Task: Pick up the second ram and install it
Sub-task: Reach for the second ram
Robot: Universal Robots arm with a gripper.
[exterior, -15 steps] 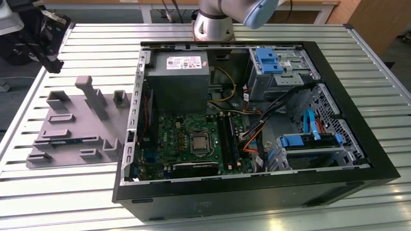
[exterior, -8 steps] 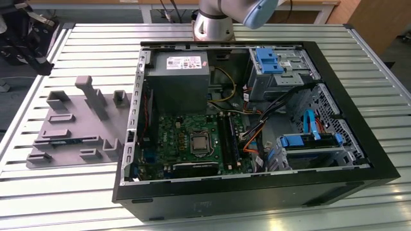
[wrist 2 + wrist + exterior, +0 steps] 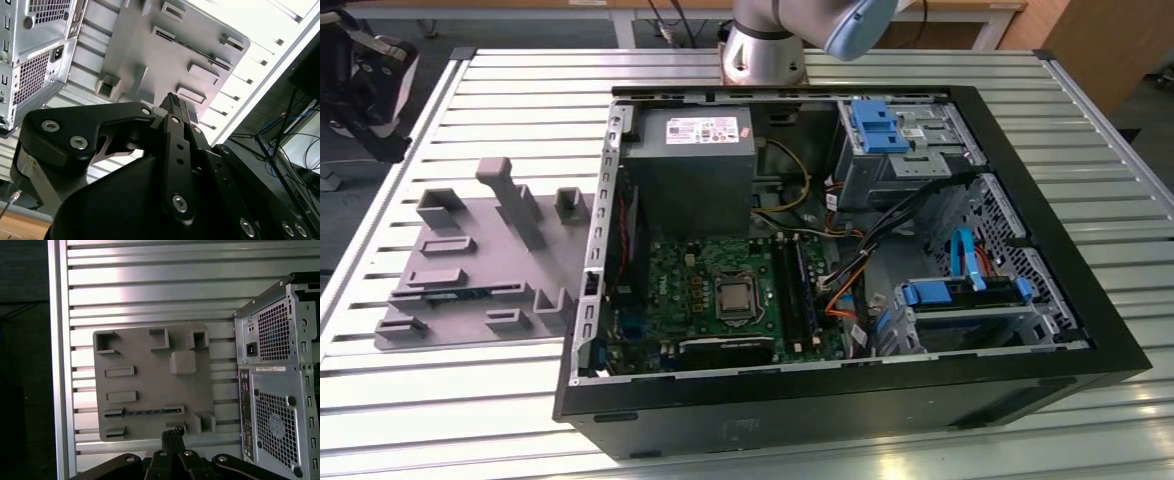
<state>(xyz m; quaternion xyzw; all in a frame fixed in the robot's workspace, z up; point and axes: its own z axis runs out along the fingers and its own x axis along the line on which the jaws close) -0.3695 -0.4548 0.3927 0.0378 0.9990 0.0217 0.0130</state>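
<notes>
**Long, thin blue-green second ram (image 3: 145,412) lying ahead of a closed, empty black gripper (image 3: 173,432)**

Seated in a low slot of the flat grey plastic fixture plate (image 3: 150,385), between two raised grey blocks, near the plate edge closest to the fingertips (image 3: 168,442). Long axis parallel to the slats of the ribbed silver metal table (image 3: 150,290) — so crosswise to the gripper's own reach, by the look of the first wrist view. Fingers pressed together, nothing clamped between; hanging clear of plate and stick, no contact. Placed on the exterior view's left of the open black computer case (image 3: 854,400), plate and case just beside each other, green motherboard (image 3: 674,270) inside the case. Judged not yet picked up — to be sought straight out past the fingertips, off to the side of the case, not inside it
</notes>
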